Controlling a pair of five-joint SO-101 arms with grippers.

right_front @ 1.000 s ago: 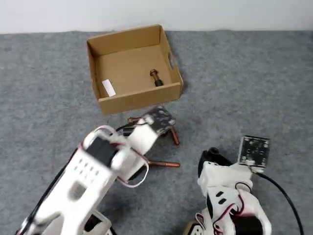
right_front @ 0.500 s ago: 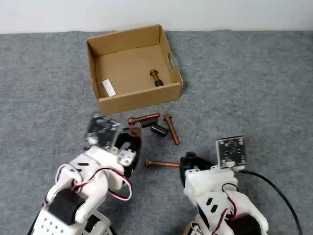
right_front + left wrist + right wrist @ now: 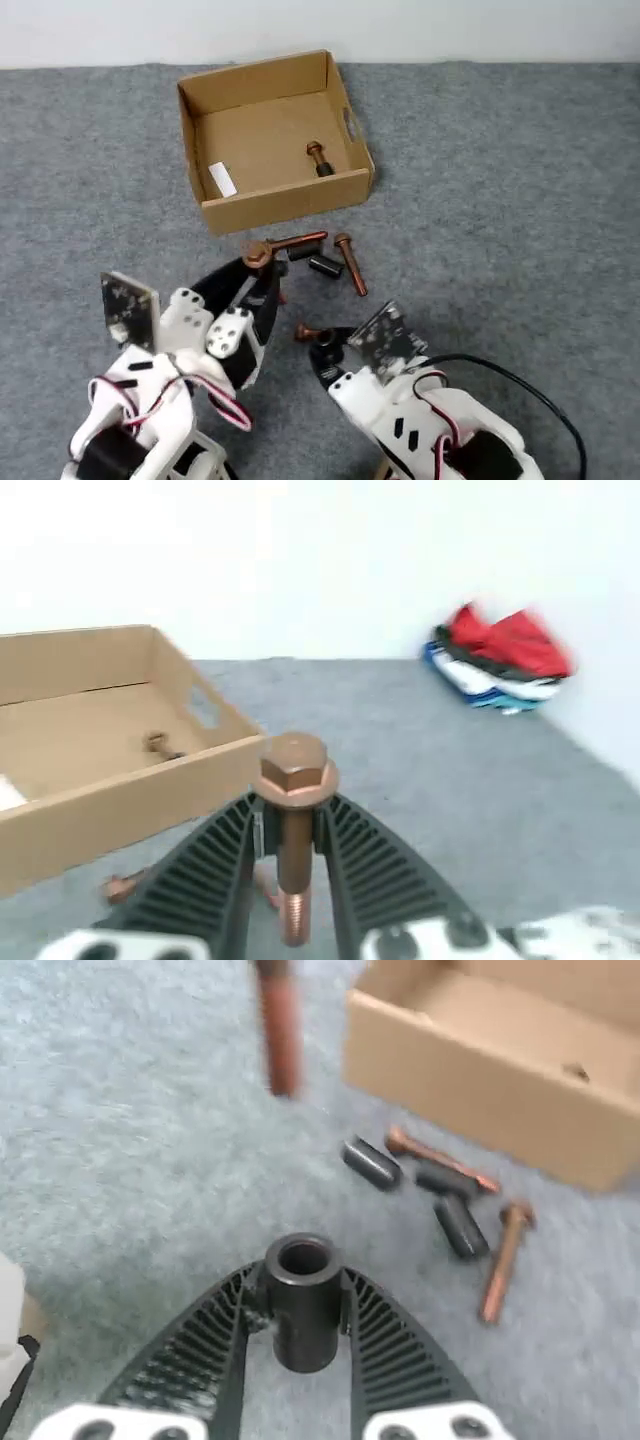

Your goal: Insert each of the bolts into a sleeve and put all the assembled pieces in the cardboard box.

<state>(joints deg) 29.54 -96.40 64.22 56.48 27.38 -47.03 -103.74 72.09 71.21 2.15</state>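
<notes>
We hold a copper hex-head bolt [image 3: 294,772] clenched in our left gripper [image 3: 293,815], a black cylindrical sleeve [image 3: 302,1310] in the right gripper [image 3: 301,1282], both at six o'clock from the brown cardboard box [image 3: 280,208].

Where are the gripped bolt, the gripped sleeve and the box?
bolt [image 3: 293,768], left wrist view, hexagonal head.
sleeve [image 3: 303,1325], right wrist view, side wall.
cardboard box [image 3: 285,205], high view, front wall.

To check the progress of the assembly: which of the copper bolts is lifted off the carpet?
The bolt clamped in the left tool, its hexagonal head past the tip. The other loose bolts lie flat on the carpet near the cardboard box.
</notes>
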